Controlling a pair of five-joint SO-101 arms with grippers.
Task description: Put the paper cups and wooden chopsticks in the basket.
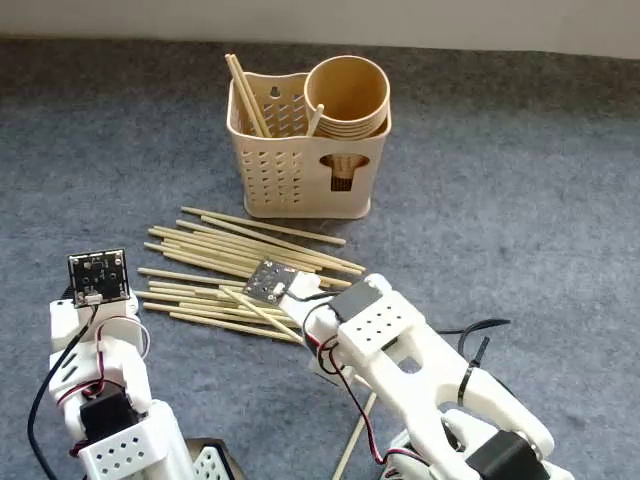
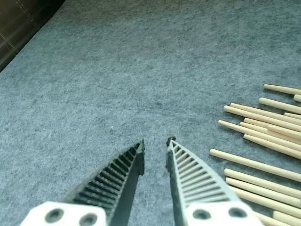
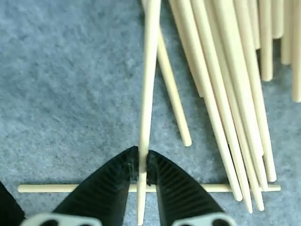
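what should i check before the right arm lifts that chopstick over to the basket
1. Grip: right gripper is shut on one chopstick. ok
2. Single stick: nothing else sits between the fingers, but a crosswise stick lies under them; whether it touches is unclear. cannot tell
3. Balance: most of the held chopstick sticks out ahead of the fingers, so it may tip on lifting. not ok
4. Drop spot: the basket compartment beside the paper cups holds only a few sticks, with room left. ok
5. Other arm: left gripper is open over bare carpet beside the pile, holding nothing. ok
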